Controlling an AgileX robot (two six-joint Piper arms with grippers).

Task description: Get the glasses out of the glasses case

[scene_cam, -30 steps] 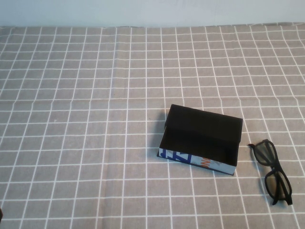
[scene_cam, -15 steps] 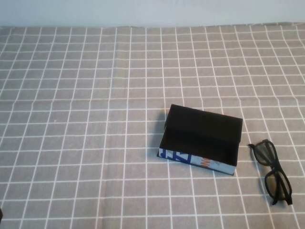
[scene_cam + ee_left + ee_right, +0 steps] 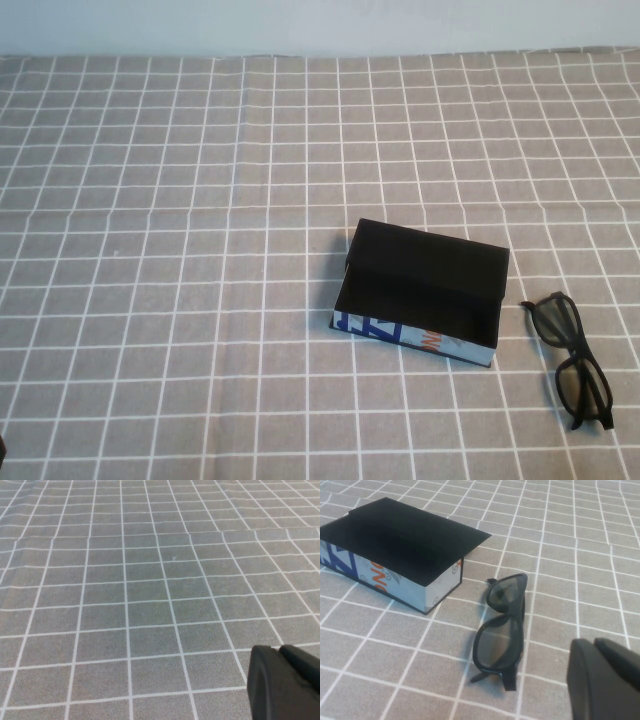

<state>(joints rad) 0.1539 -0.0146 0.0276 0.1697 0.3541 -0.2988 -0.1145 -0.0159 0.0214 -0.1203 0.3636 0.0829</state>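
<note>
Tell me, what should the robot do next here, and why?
Probably nothing more than staying parked. The glasses already lie on the cloth beside the glasses case, apart from it, and the case looks empty. Only a dark edge of the right gripper and of the left gripper shows, each low over the cloth.

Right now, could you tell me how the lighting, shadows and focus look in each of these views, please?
High view: even, soft light, no glare; the black rectangular glasses case has an interior too dark to read. Right wrist view: the black thick-framed plastic glasses are sharp with a faint shadow; the right end effector is a blurred dark shape. Left wrist view: the left end effector is similarly blurred.
</note>
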